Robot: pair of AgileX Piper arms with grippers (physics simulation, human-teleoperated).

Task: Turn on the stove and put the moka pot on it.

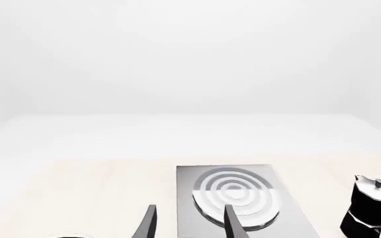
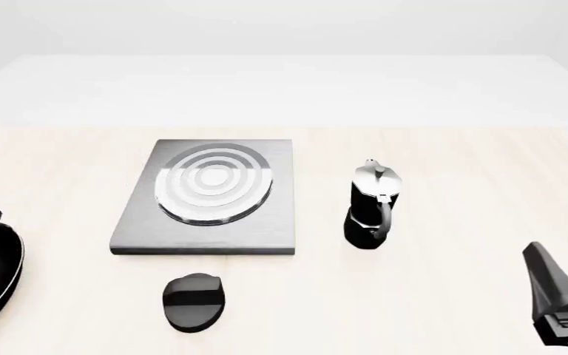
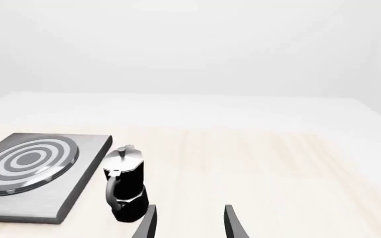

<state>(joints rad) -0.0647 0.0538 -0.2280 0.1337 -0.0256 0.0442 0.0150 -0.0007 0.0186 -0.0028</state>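
The stove [image 2: 264,222], a flat square grey metal plate, lies on the pale wooden tabletop [image 2: 442,310] a little left of centre in the front view; its round burner [image 2: 211,183] of concentric silver rings sits toward the plate's far side; the separate black oval knob [image 2: 194,301] lies on the tabletop just in front of the plate's near edge, apart from it; the moka pot [image 2: 372,205] stands upright on the tabletop just to the right of the stove, not touching it, its silver lid on top and its curved black handle turned toward the near side; the left gripper [image 1: 187,223] hangs low at the near left, its jaws parted with nothing between them, the stove plate and burner showing beyond the fingertips in the left wrist view and the pot off to one side; the right gripper [image 3: 189,223] sits at the near right corner, well apart from the pot, its jaws likewise spread and empty; in the right wrist view the pot stands just beyond one fingertip, beside the stove's edge; neither gripper touches anything.
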